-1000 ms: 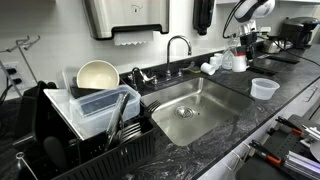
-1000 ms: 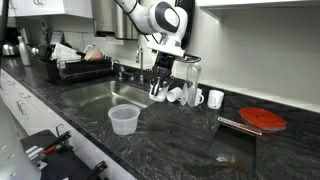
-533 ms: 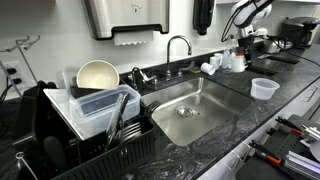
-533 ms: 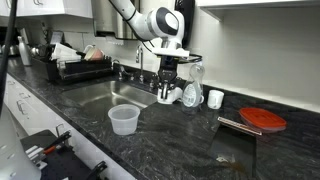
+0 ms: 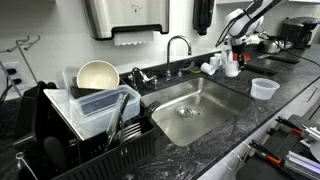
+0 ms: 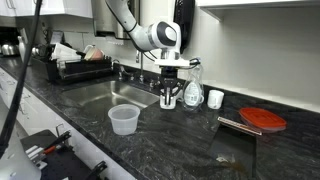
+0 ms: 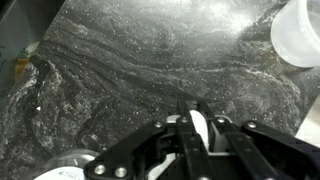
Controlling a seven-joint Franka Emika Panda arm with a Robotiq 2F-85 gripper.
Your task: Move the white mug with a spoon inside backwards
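The white mug (image 6: 168,99) is held just above the dark counter right of the sink, next to two similar white cups (image 6: 193,97). It also shows in an exterior view (image 5: 231,69). My gripper (image 6: 169,90) is straight above it, pointing down. In the wrist view my gripper (image 7: 195,103) has its fingers (image 7: 184,112) close together on either side of the mug's white wall (image 7: 199,127). No spoon can be made out.
A clear round plastic tub (image 6: 123,119) stands near the counter's front edge and shows in the wrist view (image 7: 300,35). The sink (image 5: 190,108) and faucet (image 5: 177,45) lie beside the mugs. A red lid (image 6: 264,119) and a dish rack (image 5: 90,110) sit further off.
My gripper has moved down and towards the wall and the other cups, with the white mug shifting along under it.
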